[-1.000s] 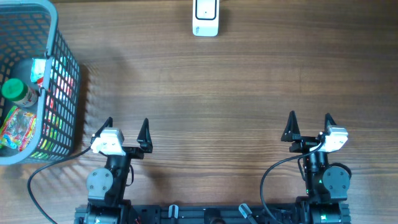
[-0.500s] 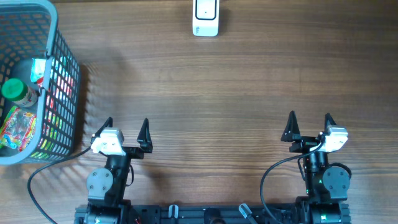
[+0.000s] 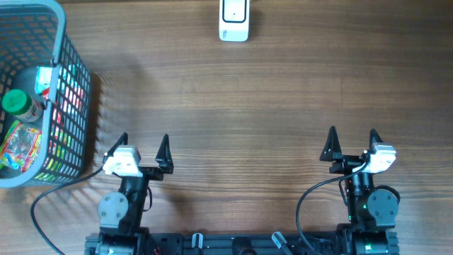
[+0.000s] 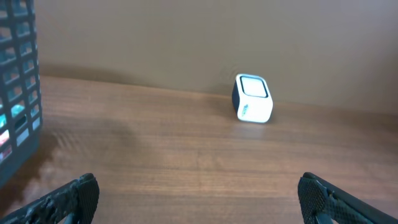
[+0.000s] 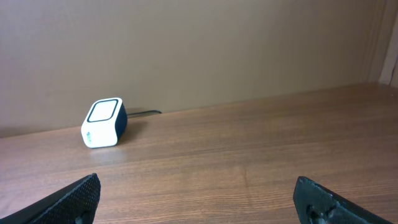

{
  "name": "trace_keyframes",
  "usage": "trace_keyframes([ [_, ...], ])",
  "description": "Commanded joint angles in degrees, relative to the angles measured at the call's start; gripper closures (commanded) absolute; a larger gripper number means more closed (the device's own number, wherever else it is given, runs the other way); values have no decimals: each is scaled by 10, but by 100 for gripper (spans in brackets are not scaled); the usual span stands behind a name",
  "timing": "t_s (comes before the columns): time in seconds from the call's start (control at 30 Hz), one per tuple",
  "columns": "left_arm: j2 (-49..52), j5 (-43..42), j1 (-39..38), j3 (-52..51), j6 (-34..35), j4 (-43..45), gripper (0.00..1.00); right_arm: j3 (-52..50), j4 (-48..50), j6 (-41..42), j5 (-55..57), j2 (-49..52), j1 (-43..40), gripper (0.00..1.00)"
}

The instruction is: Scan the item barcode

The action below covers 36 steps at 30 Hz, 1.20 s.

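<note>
I take the white scanner (image 3: pixel 234 21) as my reference; it stands at the far edge of the wooden table (image 3: pixel 255 99) with its window face turned up. In the right wrist view, a dark cable (image 5: pixel 146 112) goes out from behind the scanner along the wall.

The left gripper (image 3: pixel 145 139) is on the near side of the scanner and to its left, well apart from it. Its jaws are spread wide and nothing is between them. The right gripper (image 3: pixel 352 133) is also on the near side, to the right of the scanner and well apart from it, with its jaws equally wide and holding nothing. Both grippers point toward the scanner's edge of the table.

Far to the left of the scanner stands a grey-blue mesh basket (image 3: pixel 71 85). The items lie inside it: a bottle (image 3: pixel 20 105) with a green cap, and a colourful packet (image 3: pixel 15 147) just beside the bottle, on the side away from the scanner. Neither gripper touches them. Their labels are too small for me to read.
</note>
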<state>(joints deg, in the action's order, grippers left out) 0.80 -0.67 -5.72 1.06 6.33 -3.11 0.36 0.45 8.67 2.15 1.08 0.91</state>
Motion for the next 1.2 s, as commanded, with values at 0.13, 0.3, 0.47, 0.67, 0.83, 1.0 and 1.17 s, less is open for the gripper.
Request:
trace_keyframes([
  [0.13, 6, -143, -3, 40, 8, 0, 0, -1, 2, -10, 3, -8, -2, 0],
  [0.3, 83, -143, -3, 160, 7, -78, 0, -1, 2, -10, 3, -8, -2, 0],
  [0.47, 227, -144, -3, 341, 7, -158, 0, -1, 2, -10, 3, -8, -2, 0],
  [0.67, 376, -195, -3, 524, -10, -302, 0, -1, 2, -11, 3, -8, -2, 0],
  [0.83, 437, -184, 2, 591, -9, -320, 0, -1, 2, -10, 3, -8, -2, 0],
  [1.0, 555, -41, 50, 782, 31, -443, 0, -1, 2, -10, 3, -8, -2, 0],
  [1.17, 730, 58, 167, 1045, 120, -616, 0, -1, 2, -11, 3, -8, -2, 0],
])
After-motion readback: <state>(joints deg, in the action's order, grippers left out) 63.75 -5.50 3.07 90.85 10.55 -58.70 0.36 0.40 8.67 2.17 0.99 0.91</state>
